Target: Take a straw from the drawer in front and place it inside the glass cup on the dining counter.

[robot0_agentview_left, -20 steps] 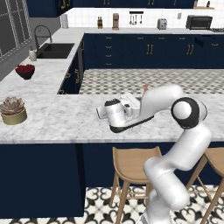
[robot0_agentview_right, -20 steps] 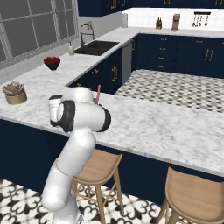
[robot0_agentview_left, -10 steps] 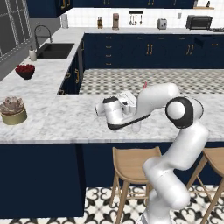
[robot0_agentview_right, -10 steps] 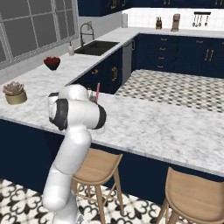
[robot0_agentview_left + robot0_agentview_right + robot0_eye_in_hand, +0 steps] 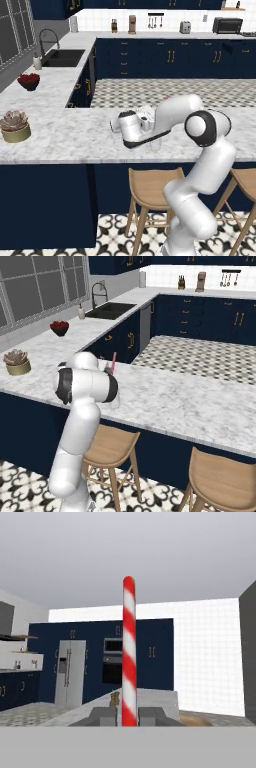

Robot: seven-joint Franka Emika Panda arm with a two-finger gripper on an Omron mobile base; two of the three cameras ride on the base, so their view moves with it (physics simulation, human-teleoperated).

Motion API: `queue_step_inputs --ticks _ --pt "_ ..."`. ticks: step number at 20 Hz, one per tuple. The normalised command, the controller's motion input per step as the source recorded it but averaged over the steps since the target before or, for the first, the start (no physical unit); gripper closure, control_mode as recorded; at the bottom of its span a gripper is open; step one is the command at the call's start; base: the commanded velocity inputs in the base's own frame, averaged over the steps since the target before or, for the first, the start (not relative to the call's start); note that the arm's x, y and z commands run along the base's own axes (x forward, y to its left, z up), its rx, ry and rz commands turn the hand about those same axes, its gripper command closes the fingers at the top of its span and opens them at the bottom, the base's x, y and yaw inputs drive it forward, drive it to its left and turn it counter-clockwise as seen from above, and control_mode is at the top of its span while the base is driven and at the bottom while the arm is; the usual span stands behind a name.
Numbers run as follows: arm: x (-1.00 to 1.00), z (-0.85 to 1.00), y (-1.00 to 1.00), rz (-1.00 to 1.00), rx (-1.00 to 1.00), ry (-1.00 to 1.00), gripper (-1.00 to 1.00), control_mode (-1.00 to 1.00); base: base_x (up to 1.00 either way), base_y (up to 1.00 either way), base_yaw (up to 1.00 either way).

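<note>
Currently the gripper [image 5: 129, 716] is clamped on the straw [image 5: 129, 652], both fingers [image 5: 102, 716] pressed against its lower end. In the hand view the red-and-white striped straw rises straight up from between them. In the right base view its pink tip [image 5: 113, 363] stands above the hand, over the dining counter [image 5: 200, 406]. A potted succulent [image 5: 15, 126] sits well off to the arm's left on the same top
</note>
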Motion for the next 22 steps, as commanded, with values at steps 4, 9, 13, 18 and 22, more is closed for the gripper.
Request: queue_step_inputs --ticks 4,9,13,18,22 --pt "0.0 -0.16 -0.2 -0.05 0.01 -0.09 1.0 -1.0 0.0 0.0 0.0" --pt "0.0 -0.44 -0.03 -0.02 0.0 -0.08 1.0 -1.0 0.0 0.0 0.0" --pt "0.0 -0.32 0.16 0.0 0.0 -0.11 1.0 -1.0 0.0 0.0 0.0" --pt "0.01 -0.27 0.17 0.0 0.0 -0.14 1.0 -1.0 0.0 0.0 0.0" --pt "0.0 -0.25 0.01 0.0 0.0 -0.17 1.0 -1.0 0.0 0.0 0.0"
